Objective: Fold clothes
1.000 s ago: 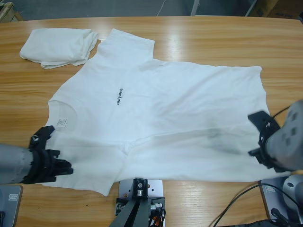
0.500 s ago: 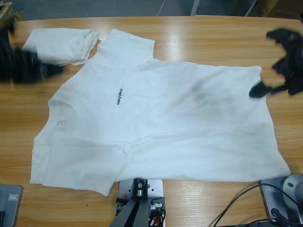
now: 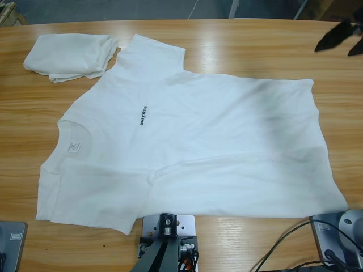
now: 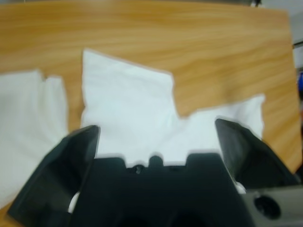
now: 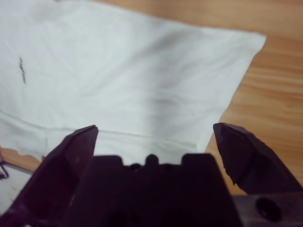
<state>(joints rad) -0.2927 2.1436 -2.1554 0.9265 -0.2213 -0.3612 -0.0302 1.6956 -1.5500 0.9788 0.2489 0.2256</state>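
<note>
Large white cotton T-shirt (image 3: 193, 147), black chest lettering: flat mid-table, light, limp; I would pinch hem corners. Folded white shirt (image 3: 71, 55) beside. Left gripper (image 4: 156, 135), right gripper (image 5: 154, 135): wide apart, empty.

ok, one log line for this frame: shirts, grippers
large T-shirt: spread flat, unfolded | small T-shirt: folded beside its sleeve | left gripper: open, empty | right gripper: open, empty

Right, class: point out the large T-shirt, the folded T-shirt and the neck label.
large T-shirt (image 3: 215, 130): high view, middle of its spread body.
folded T-shirt (image 3: 71, 55): high view, top of the folded pile.
neck label (image 3: 74, 147): high view, the label inside the collar.
</note>
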